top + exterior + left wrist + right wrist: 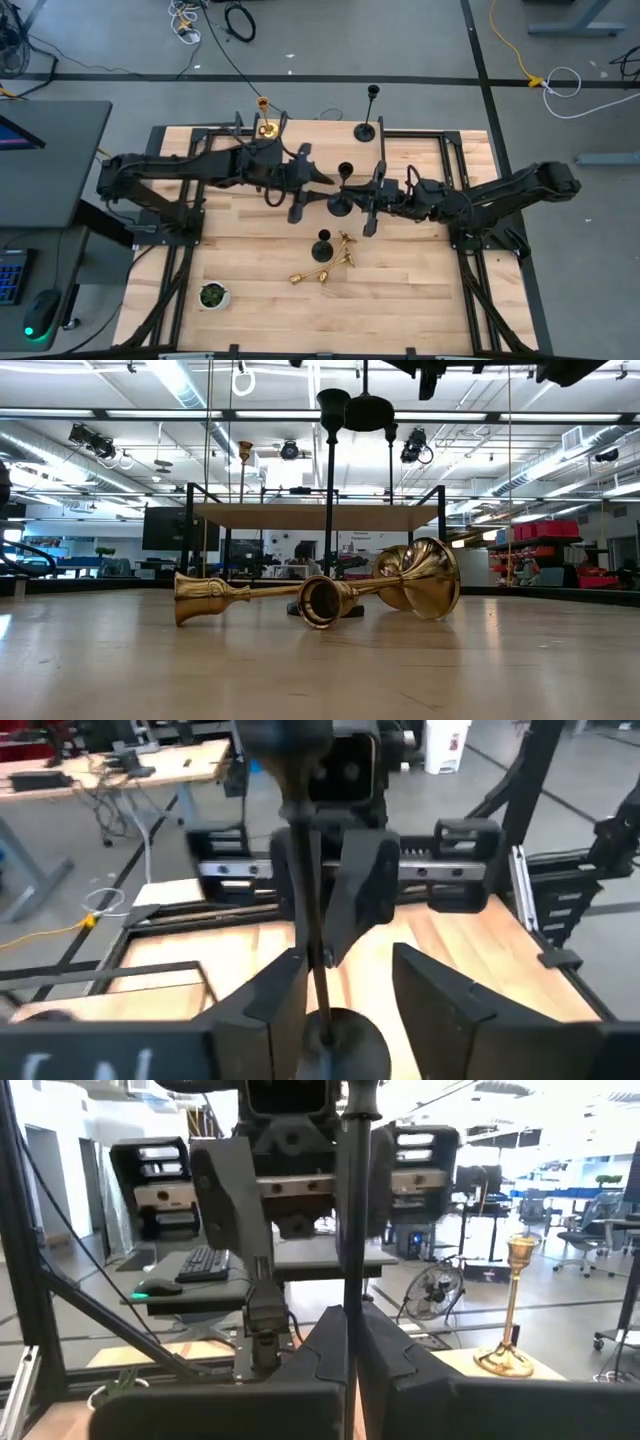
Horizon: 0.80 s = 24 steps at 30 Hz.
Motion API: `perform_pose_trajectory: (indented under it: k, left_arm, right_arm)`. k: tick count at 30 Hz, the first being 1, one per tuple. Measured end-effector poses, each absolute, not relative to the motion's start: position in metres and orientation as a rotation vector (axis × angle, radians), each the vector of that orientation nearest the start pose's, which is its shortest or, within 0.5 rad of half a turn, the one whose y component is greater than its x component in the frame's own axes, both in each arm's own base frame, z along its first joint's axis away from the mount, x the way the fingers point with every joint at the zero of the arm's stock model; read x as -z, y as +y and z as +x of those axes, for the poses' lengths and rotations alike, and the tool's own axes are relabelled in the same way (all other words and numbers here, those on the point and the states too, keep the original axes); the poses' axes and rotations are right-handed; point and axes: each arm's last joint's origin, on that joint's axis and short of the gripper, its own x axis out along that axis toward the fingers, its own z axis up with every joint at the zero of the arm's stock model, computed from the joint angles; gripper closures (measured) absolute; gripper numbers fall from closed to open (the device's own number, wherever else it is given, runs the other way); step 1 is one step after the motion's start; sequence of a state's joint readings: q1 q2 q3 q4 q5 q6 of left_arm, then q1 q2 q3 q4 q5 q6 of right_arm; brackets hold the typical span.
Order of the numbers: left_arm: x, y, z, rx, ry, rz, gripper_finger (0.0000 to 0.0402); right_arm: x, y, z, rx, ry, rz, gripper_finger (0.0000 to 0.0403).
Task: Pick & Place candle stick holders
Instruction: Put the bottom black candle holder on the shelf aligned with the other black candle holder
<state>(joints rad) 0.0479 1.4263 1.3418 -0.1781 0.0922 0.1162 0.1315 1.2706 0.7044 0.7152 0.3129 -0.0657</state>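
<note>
Closed on the slim stem of 1 black candle stick holder [341,190], the right gripper [368,198] holds it upright above the table's [420,290] middle. Facing it from the other side, the left gripper [305,185] has its fingers spread, 1 on each side of the same vertical stem, not clamped. Both grippers are level with the holder, so this looks like a handover. 2 gold holders [322,262] lie tipped over nearer the table's front edge.
</note>
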Motion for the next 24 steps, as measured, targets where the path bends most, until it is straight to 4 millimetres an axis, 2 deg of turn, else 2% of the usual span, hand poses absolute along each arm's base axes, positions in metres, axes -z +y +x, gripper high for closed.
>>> perform_pose_trajectory:
  k: [8,16,22,24]
  left_arm:
    - [-0.377,0.013,0.294,0.002,0.457,0.068,0.0233]
    - [-0.365,0.003,0.290,0.035,0.570,0.049,0.0232]
    - [-0.342,-0.007,0.288,0.033,0.603,0.056,0.0232]
    - [-0.328,-0.009,0.288,0.019,0.617,0.047,0.0232]
  right_arm:
    - [-0.289,0.011,0.268,0.331,-0.068,-0.074,0.0403]
    - [-0.286,-0.028,0.266,0.463,-0.024,-0.079,0.0403]
    - [-0.284,-0.059,0.262,0.512,-0.010,-0.057,0.0403]
    - [-0.284,-0.069,0.260,0.547,-0.008,-0.057,0.0403]
